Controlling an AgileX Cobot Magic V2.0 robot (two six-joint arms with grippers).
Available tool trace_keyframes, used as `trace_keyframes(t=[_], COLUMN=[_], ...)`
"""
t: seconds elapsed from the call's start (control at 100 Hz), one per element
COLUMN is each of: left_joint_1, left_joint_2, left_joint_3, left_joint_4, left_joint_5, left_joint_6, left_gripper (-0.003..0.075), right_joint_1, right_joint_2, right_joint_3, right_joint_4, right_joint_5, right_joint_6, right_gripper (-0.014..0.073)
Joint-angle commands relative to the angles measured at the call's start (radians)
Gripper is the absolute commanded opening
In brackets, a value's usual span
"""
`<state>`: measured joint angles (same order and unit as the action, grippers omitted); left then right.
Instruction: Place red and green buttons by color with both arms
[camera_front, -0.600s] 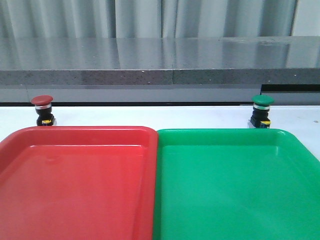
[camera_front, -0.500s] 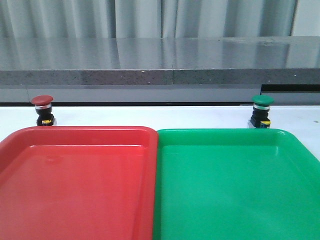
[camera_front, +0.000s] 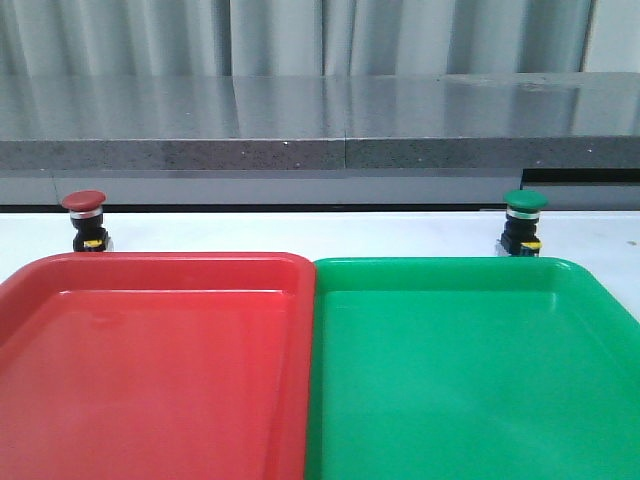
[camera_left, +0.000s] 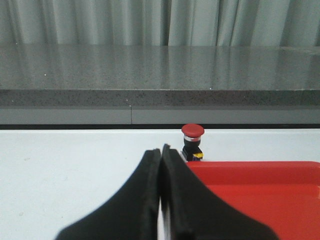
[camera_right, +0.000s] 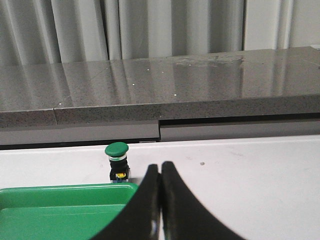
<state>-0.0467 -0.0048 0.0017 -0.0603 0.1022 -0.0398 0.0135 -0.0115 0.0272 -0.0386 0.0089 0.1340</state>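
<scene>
The dark-red-capped push-button switch (camera_front: 84, 220) stands upright on the white table (camera_front: 300, 232), just behind the large red plastic tray (camera_front: 150, 370). Beside that lies the large green plastic tray (camera_front: 470, 370), the green-capped push-button switch (camera_front: 524, 221) just behind it. The left black claw gripper (camera_left: 162, 152) and the right black claw gripper (camera_right: 159, 170) both have their fingers pressed together, holding nothing.

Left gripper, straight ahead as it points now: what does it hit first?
Probably nothing on the table: the shut left gripper aims just beside the red button, toward the grey ledge behind. Depth is unclear, so a graze is possible.
</scene>
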Motion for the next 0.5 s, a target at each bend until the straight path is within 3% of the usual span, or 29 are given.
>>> trace_keyframes(t=[0.0,0.49], left_joint_1=[0.002,0.002], left_joint_2=[-0.032,-0.03], left_joint_3=[0.012,-0.039], left_joint_4=[-0.003,-0.012], left_joint_5=[-0.108,-0.12], left_joint_6=[-0.002,-0.002], left_gripper=[-0.002,-0.0021], right_joint_1=[-0.007,-0.007], right_joint_2=[-0.021,-0.021], right_joint_3=[-0.019,-0.019], right_joint_4=[0.002,0.002], right_joint_5=[-0.08,-0.08], right_joint_6=[-0.008,-0.008], right_gripper=[-0.0064,-0.0064])
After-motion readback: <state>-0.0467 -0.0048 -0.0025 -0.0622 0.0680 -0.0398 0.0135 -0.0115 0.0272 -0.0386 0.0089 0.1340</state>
